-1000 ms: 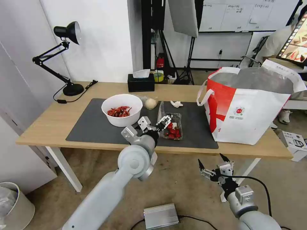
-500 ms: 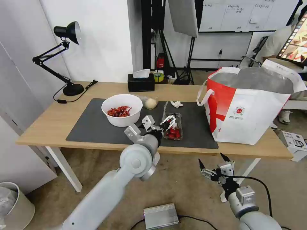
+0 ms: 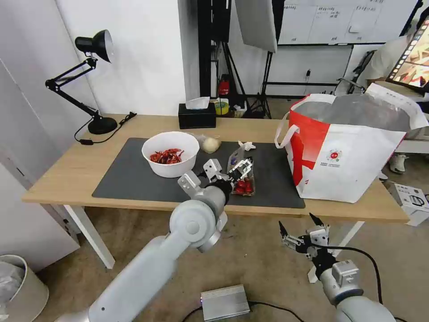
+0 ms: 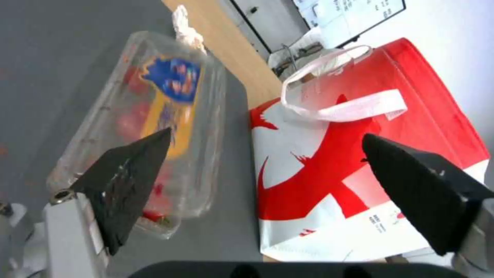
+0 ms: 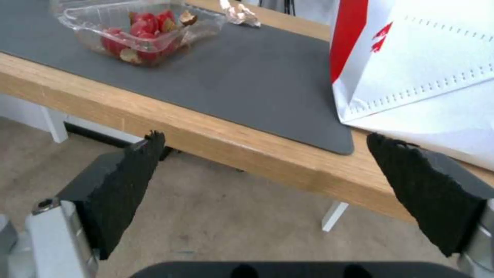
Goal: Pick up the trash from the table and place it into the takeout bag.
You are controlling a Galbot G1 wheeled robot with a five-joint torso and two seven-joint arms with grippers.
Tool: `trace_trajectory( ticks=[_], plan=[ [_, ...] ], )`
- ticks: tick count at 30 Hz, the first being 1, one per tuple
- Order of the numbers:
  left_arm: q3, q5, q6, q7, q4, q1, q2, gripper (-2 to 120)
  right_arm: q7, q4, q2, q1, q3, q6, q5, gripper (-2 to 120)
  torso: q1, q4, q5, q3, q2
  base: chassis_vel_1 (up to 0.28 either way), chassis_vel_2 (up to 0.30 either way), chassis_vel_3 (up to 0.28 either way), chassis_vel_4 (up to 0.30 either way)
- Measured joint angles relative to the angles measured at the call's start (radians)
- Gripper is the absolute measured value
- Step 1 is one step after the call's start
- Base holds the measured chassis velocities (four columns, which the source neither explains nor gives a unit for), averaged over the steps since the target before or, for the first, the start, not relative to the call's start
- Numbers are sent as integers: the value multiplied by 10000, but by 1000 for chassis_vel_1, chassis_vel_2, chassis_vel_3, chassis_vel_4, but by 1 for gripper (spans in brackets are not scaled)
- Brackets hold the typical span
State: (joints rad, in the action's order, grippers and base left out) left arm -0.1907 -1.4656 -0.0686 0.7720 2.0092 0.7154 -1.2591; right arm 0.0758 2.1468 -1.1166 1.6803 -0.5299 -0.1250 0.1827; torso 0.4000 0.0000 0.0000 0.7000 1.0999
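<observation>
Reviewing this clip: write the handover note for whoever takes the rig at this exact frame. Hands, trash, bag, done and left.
Left hand: open, above the clear plastic box, holding nothing.
Right hand: open, empty, parked below the table's front edge.
On the grey mat: the box with red bits, the white bowl of chilli scraps, the bagged pale bun to the right of the bowl, the crumpled tissue behind the box.
Takeout bag: upright and open at the table's right end.
Done: no trash picked up so far.
Left: all four pieces need to go into the bag.
</observation>
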Motion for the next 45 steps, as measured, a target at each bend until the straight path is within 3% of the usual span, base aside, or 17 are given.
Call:
trace_trajectory(
  ticks=[7, 11, 22, 25, 26, 35, 39, 45],
  plan=[
    [-110, -10, -155, -257, 28, -131, 186, 100, -28, 15, 34, -9, -24, 22, 18, 100, 1, 0, 0, 0, 0, 0, 0, 0, 0],
    [-262, 36, -299, -608, 101, -235, 427, 93, -39, 33, 78, 0, -33, 24, 25, 100, 0, 0, 0, 0, 0, 0, 0, 0, 0],
    [-890, 1455, -506, -2258, -509, -1156, 1467, 54, -59, 75, 161, -4, -58, 41, 63, 100, 0, 0, 0, 0, 0, 0, 0, 0, 0],
    [-1313, 2266, -522, -2858, -906, -1464, 1803, 37, -107, 88, 172, -57, -53, 49, 332, 100, 0, 0, 0, 0, 0, 0, 0, 0, 0],
    [-1313, 2266, -522, -2858, -906, -1464, 1803, 37, -107, 88, 172, -57, -53, 49, 332, 100, 0, 0, 0, 0, 0, 0, 0, 0, 0],
    [-2260, 3540, -614, -3698, -1611, -1858, 2281, 3, -255, 371, 504, -321, -306, 17, 2257, 100, 1, 0, -1, 0, 0, 0, 0, 0, 0],
    [-2461, 3703, -694, -3916, -1744, -1961, 2396, 0, -255, 508, 600, -407, -383, -78, 3053, 100, 0, 0, 0, 0, 0, 0, 0, 0, 0],
    [-2753, 4127, -903, -4295, -1974, -2014, 2622, 0, 22, 893, 919, -860, -598, -540, 5649, 100, 0, 0, 0, 0, 0, 0, 0, 0, 0]
  ],
)
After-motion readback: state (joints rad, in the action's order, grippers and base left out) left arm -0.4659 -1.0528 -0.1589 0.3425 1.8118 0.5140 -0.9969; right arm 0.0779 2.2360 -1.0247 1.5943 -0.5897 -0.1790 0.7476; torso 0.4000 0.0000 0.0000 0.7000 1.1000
